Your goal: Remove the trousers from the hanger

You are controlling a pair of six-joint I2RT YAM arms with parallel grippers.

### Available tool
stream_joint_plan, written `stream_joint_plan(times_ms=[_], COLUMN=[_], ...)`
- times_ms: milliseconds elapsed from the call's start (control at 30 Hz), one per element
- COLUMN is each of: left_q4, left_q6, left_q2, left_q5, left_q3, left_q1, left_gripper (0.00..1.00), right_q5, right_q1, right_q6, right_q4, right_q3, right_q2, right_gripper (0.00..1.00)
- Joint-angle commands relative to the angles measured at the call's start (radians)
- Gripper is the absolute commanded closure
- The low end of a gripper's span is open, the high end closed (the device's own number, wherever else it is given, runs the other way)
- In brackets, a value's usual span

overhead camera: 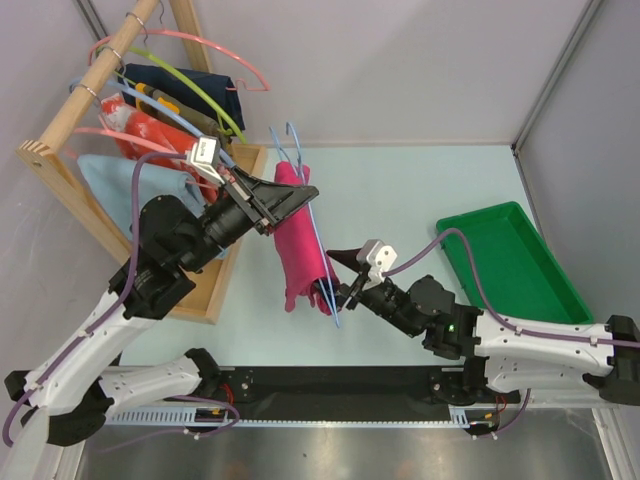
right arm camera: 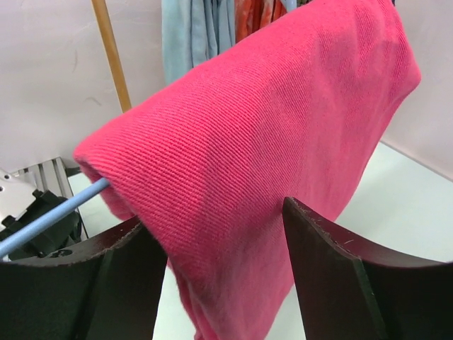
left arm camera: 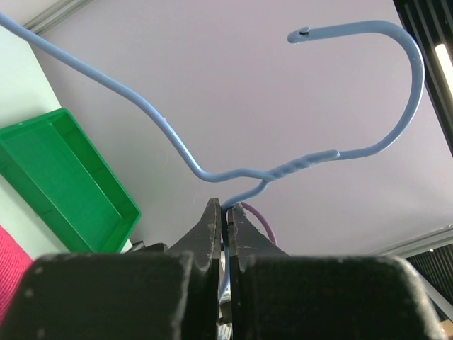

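Observation:
The magenta-pink trousers (overhead camera: 300,240) hang folded over the thin light-blue hanger (overhead camera: 291,142), held in the air above the table. My left gripper (overhead camera: 298,196) is shut on the hanger's wire just below the twisted neck; in the left wrist view the gripper (left arm camera: 228,212) pinches the wire, with the hanger's hook (left arm camera: 311,161) above it. My right gripper (overhead camera: 340,282) is open at the trousers' lower end. In the right wrist view its fingers (right arm camera: 120,283) straddle the trousers (right arm camera: 269,120), and the hanger's bar (right arm camera: 49,219) sticks out at the left.
A wooden rack (overhead camera: 60,140) at the back left holds pink hangers (overhead camera: 200,40), a lime-green hanger (overhead camera: 205,95), a pale blue cloth (overhead camera: 105,185) and a red-orange patterned cloth (overhead camera: 150,130). A green tray (overhead camera: 510,260) sits at the right and also shows in the left wrist view (left arm camera: 64,177).

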Motion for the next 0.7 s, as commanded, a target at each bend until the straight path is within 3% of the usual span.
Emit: stream_joint_plan(times_ms=[0, 133, 333, 400, 500, 667], left_q4=[0.169, 0.162, 0.133, 0.126, 0.113, 0.099], left_q6=[-0.012, -0.012, 0.013, 0.021, 0.027, 0.016], left_q2=[-0.040, -0.045, -0.062, -0.066, -0.062, -0.045], left_q5=[0.017, 0.020, 0.014, 0.014, 0.025, 0.085], left_q3=[0.022, 0.016, 0.013, 0.014, 0.031, 0.073], left_q1=[0.000, 0.001, 0.001, 0.001, 0.001, 0.001], left_gripper=[1.00, 0.99, 1.00, 0.99, 1.00, 1.00], right_q5=[0.035, 0.089, 0.043, -0.001, -0.056, -0.119], right_q1=[0.005, 0.005, 0.005, 0.005, -0.005, -0.036], right_q6=[-0.013, -0.044, -0.047, -0.047, -0.047, -0.068], right_q4=[0.033, -0.017, -0.095, -0.137, -0.221, -0.332], right_q3=[0.059, 0.106, 0.109, 0.106, 0.123, 0.180], right_q2=[0.011, 0.015, -0.044, -0.062, -0.085, -0.096], right_gripper=[0.34, 0.47, 0.55, 0.55, 0.46, 0.46])
